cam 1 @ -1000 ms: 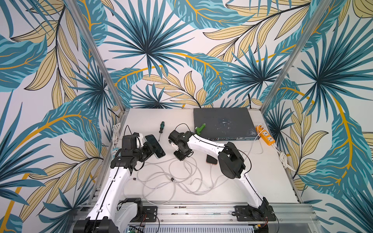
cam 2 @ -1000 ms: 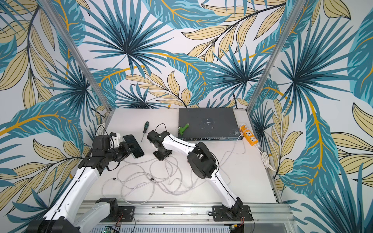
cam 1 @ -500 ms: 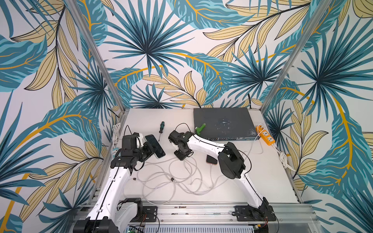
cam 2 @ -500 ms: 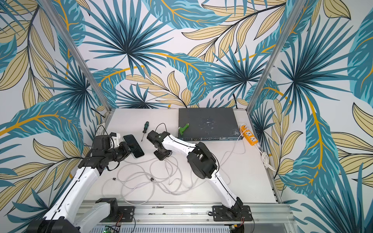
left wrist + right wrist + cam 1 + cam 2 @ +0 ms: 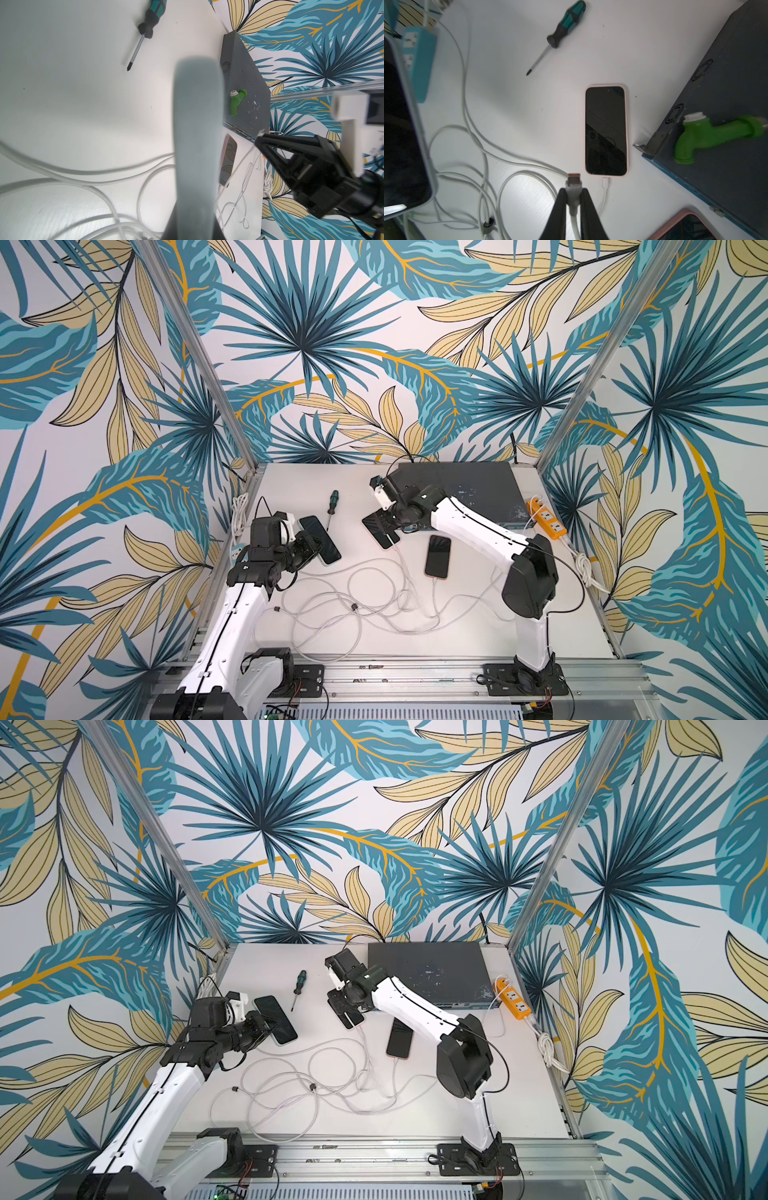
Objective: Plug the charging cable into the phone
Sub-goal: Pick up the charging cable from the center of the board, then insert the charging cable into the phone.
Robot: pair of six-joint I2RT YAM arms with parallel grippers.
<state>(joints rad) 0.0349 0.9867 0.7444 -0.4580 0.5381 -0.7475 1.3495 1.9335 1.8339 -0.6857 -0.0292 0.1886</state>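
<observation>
Robot test cell in a lab: white tabletop [image 5: 353, 497] boxed in by tropical leaf-print backdrop panels [image 5: 311, 344] on bare aluminium posts [image 5: 199, 364]. Slotted aluminium rail [image 5: 395, 672] along the front edge carries bolted black arm mounts [image 5: 525, 680]. Orange plastic power strip [image 5: 548, 522] at the right edge.

Lower half of both top views, here they are: left arm [image 5: 239, 620] and right arm [image 5: 469, 526], glossy white shells, chunky black joints, a thin black cable traced along each. Right gripper [image 5: 573, 190]: black wedge fingers [image 5: 559, 209]. Black base plates [image 5: 557, 685] at bottom.
</observation>
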